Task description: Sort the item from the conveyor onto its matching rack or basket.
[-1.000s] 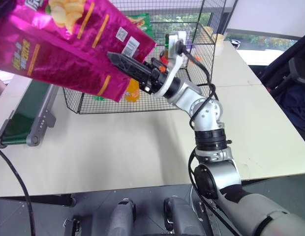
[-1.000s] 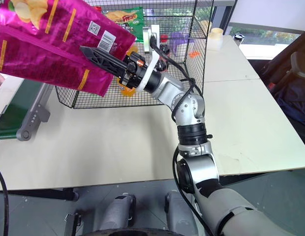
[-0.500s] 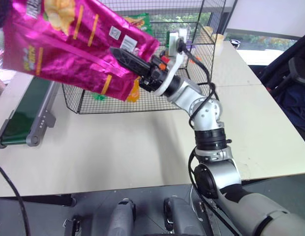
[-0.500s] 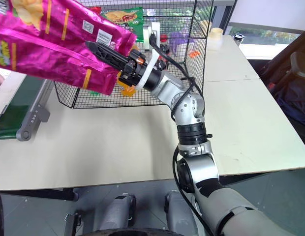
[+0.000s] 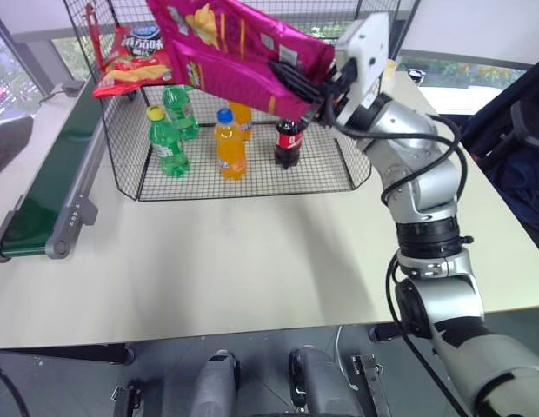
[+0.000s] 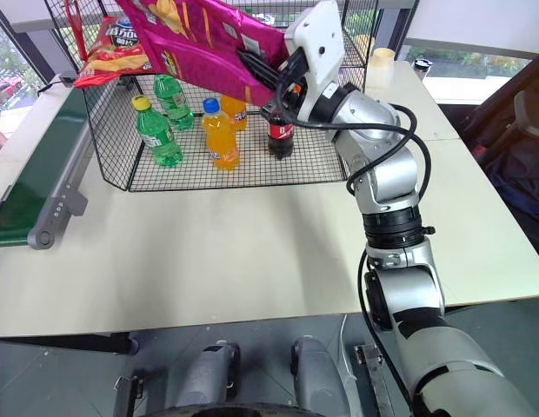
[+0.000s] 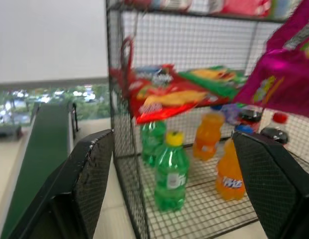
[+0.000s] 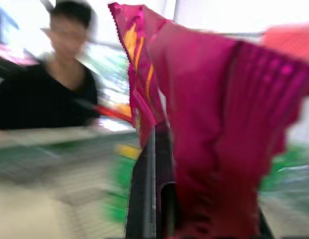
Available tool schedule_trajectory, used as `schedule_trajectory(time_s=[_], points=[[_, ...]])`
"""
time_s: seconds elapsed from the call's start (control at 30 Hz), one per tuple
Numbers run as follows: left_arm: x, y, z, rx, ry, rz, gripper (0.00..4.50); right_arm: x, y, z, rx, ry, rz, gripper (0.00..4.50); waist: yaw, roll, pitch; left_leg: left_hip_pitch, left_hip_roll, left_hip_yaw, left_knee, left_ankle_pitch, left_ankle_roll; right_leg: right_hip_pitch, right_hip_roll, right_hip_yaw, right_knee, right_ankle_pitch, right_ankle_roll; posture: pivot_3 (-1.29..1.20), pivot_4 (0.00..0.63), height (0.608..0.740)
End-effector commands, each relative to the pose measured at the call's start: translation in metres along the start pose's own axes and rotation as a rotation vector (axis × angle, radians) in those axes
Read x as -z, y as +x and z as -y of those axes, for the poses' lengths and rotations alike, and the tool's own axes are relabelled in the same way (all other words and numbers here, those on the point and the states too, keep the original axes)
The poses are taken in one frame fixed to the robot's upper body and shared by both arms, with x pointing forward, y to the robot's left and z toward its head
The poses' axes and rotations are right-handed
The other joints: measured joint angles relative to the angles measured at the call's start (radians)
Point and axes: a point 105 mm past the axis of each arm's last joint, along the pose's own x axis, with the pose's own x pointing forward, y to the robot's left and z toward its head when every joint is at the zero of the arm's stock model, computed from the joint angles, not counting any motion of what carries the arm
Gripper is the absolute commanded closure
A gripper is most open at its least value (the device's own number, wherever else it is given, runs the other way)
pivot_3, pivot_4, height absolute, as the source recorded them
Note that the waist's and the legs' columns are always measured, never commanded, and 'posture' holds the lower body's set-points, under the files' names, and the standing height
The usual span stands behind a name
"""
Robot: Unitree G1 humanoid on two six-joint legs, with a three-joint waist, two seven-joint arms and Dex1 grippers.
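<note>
The item, a magenta-pink chip bag (image 5: 230, 43), hangs in the air in front of the rack's upper part, tilted. My right gripper (image 5: 285, 76) is shut on its lower right edge; in the right wrist view the fingers (image 8: 147, 194) pinch the foil (image 8: 214, 114). The rack (image 5: 122, 139) is a tall black wire cage at the back of the table. The conveyor (image 5: 56, 187) runs along the left. My left gripper (image 7: 173, 142) stands open and empty, facing the rack's left corner, with the bag (image 7: 289, 69) off to one side.
A red chip bag (image 5: 130, 65) and a green one (image 7: 219, 77) lie on the rack's slanted shelf. Green (image 5: 165, 143), orange (image 5: 228, 143) and cola (image 5: 288, 143) bottles stand on its floor. A person in black (image 8: 50, 94) stands behind. The white table (image 5: 252, 261) spreads in front.
The right gripper closed on the bag, rolled its wrist and carried it right and away toward the rack. The bag has left the upper left, uncovering the rack and bottles.
</note>
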Motion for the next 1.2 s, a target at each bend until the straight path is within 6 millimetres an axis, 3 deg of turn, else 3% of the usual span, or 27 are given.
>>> schedule_trajectory(time_s=[0.03,0.1,0.3,0.43,0.63,0.8,0.93,1.1,1.2], points=[[0.009,0.013,0.009,0.022,0.031,0.025,0.52,-0.046,0.008,0.01,0.088,-0.399,0.111,4.5,-0.001,0.0,0.0,0.0,0.0,0.0,0.0,0.0,0.0,0.0,0.0,0.0,0.0,0.0,0.0,0.0,0.15,0.74],[0.02,0.021,0.014,0.042,0.007,0.028,0.52,-0.056,0.012,0.014,0.134,-0.545,0.127,4.5,0.0,0.0,0.0,-0.001,0.0,0.0,0.0,0.0,0.0,0.0,-0.001,0.0,0.0,0.0,0.0,0.0,0.15,0.74],[0.035,0.035,0.018,0.059,-0.025,0.041,0.52,-0.062,0.016,0.018,0.164,-0.751,0.14,4.5,-0.001,-0.001,-0.001,-0.001,0.0,0.0,0.001,0.0,0.0,0.0,0.0,0.0,0.0,0.002,0.003,0.0,0.15,0.74],[0.039,0.04,0.019,0.059,-0.027,0.058,0.52,-0.038,0.021,0.024,0.153,-0.981,0.013,4.5,-0.002,-0.001,-0.001,-0.001,-0.001,0.0,0.001,0.0,0.0,0.0,-0.001,0.0,0.0,0.002,0.003,0.0,0.15,0.74],[0.044,0.045,0.023,0.068,-0.031,0.066,0.52,0.0,0.027,0.053,0.193,-1.318,-0.224,4.5,-0.001,-0.001,-0.001,-0.001,-0.001,0.0,0.001,0.0,0.0,-0.001,-0.001,0.0,0.0,0.001,0.002,0.0,0.15,0.74],[0.048,0.046,0.027,0.071,-0.032,0.071,0.52,0.025,0.024,0.087,0.336,-1.343,-0.465,4.5,-0.003,-0.001,-0.001,-0.003,-0.001,-0.001,0.001,0.0,0.0,-0.002,-0.001,0.0,0.0,0.002,0.003,0.0,0.15,0.74],[0.05,0.046,0.031,0.072,-0.032,0.074,0.52,0.04,0.024,0.101,0.416,-1.315,-0.607,4.5,-0.003,-0.001,-0.001,-0.005,-0.001,-0.001,0.001,0.0,0.0,-0.004,-0.001,0.0,0.001,0.002,0.003,0.0,0.15,0.74],[0.048,0.046,0.033,0.068,-0.029,0.078,0.52,0.041,0.029,0.102,0.539,-1.215,-0.64,4.5,-0.008,-0.001,-0.001,-0.005,-0.001,-0.001,0.0,0.0,0.0,-0.005,-0.001,0.0,0.002,0.002,0.003,0.0,0.15,0.74],[0.046,0.046,0.032,0.066,-0.026,0.078,0.52,0.055,0.029,0.099,0.562,-1.167,-0.715,4.5,-0.015,-0.001,-0.001,-0.006,-0.001,-0.002,0.0,0.0,0.0,-0.005,-0.001,0.0,0.002,0.003,0.003,0.0,0.15,0.74]])
